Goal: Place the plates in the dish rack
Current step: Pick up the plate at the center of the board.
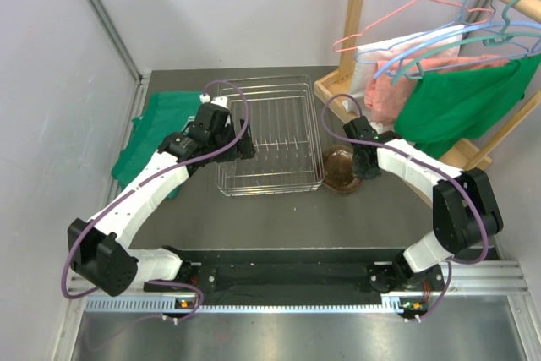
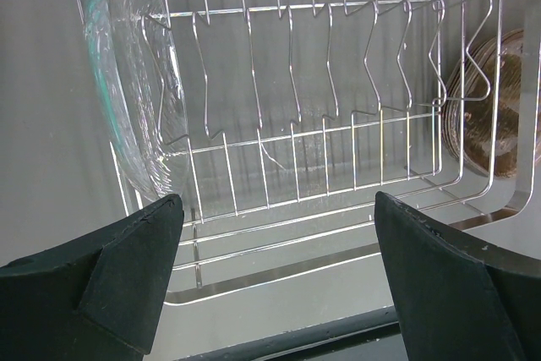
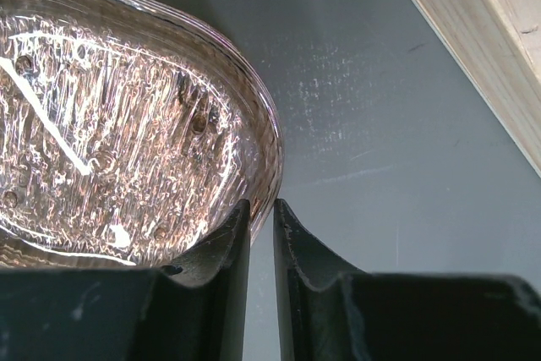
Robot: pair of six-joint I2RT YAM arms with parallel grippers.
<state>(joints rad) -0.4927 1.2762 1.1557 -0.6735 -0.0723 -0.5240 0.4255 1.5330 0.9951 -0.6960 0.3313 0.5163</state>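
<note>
Progress is partial: one clear plate (image 2: 135, 90) stands on edge at the end of the dish rack (image 1: 283, 133), and the other slots in view are vacant. Brown plates (image 1: 341, 171) lie stacked on the table (image 1: 279, 217) just outside its right rim. Left gripper (image 2: 276, 200) is spread wide, holding nothing. Right gripper (image 3: 261, 209) has its fingers nearly together at the brown rim, with the wooden frame (image 3: 473, 40) close alongside.

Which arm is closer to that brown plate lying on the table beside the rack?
Right. The right gripper sits at the rim of the brown plate; the left gripper is across the dish rack, by the clear plate standing in it.
</note>
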